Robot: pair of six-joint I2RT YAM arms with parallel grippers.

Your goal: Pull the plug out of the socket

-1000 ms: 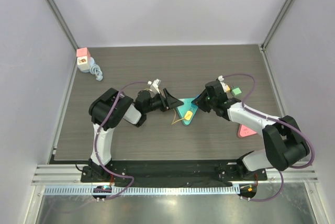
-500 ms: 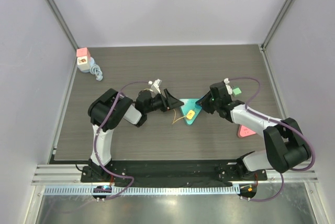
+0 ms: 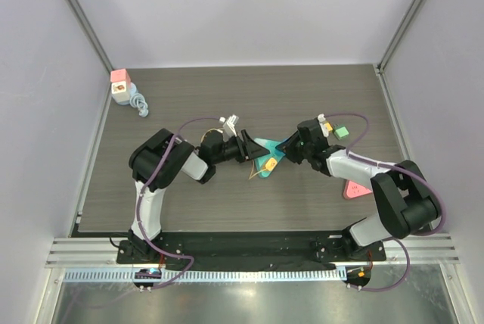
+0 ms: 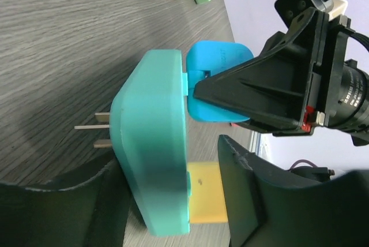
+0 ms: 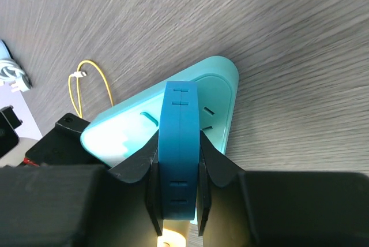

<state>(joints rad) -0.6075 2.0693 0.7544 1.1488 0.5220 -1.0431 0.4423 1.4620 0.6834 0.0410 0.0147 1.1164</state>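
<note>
R pincer (image 5: pixel 179 172) shut tight on blue plug (image 5: pixel 180 114), its flat sides between the pads; plug sits in socket (image 4: pixel 151 120) just ahead of the tips. L pincer (image 4: pixel 173 166) half open astride socket, gap on one side, gripping nothing. Both hard, smooth plastic, light. I reckon socket'll slide w/ plug unless braced, so clamp its body 1st, then pull straight

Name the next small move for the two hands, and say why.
Probably tighten the left hand on the teal socket before any pulling. The right hand is clamped on the blue plug, which sits seated in the socket. The left hand's fingers straddle the socket and the yellow plug beside it, but a firm pinch cannot be confirmed; unbraced, the socket would likely follow the pull.
</note>
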